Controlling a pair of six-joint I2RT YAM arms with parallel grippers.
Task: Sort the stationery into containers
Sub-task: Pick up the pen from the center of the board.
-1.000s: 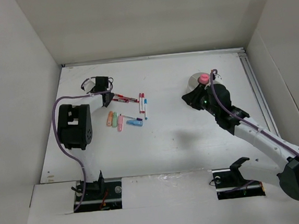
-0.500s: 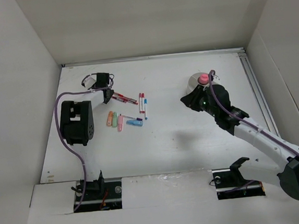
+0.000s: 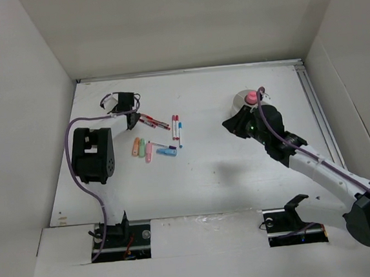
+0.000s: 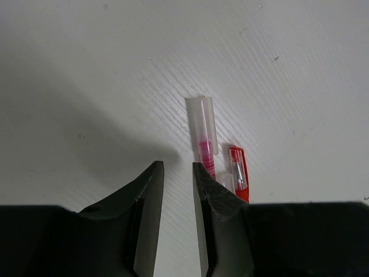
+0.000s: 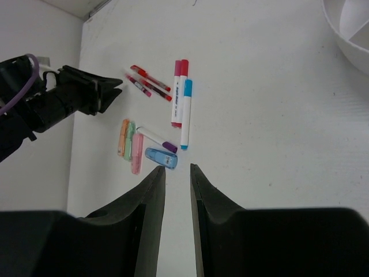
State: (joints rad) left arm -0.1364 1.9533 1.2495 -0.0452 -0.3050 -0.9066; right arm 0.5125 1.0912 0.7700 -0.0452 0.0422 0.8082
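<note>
From above, the surface (image 3: pixel 240 172) is a flat, matte white board, boxed in by plain pale walls (image 3: pixel 32 93), with a metal rail along its right edge. The left arm folds up from its base and stretches to the far left part of the board. There the left claw (image 3: pixel 132 121) sits low, just beside the near ends of the thin red pens (image 3: pixel 155 121). Three white markers (image 3: pixel 176 127) lie side by side to their right. The short pastel pieces (image 3: pixel 141 147) lie in a loose row nearer the bases. The right arm runs long and diagonal toward the round white tub (image 3: pixel 240 98), which it partly hides. The right claw (image 3: pixel 229 122) hangs at the tub's near-left side.

In the left wrist view, the left claw (image 4: pixel 177 173) shows two black, wedge-shaped fingers with a narrow gap between them, and nothing lies in that gap. A clear tube with a pink core (image 4: pixel 202 135) and a red pen tip (image 4: pixel 237 176) lie just off the right finger, on the finely grained white surface (image 4: pixel 288 69).

In the right wrist view, the right claw (image 5: pixel 177 170) is likewise narrow and empty, held above the surface (image 5: pixel 259 144). The red pens (image 5: pixel 149 81), the markers (image 5: pixel 181 101) with pink and blue caps, a purple-capped marker (image 5: pixel 155 139) and the pastel pieces (image 5: pixel 130 143) all lie loose. A smooth curved edge of the tub (image 5: pixel 345 36), with a divider inside, shows at the upper right.
</note>
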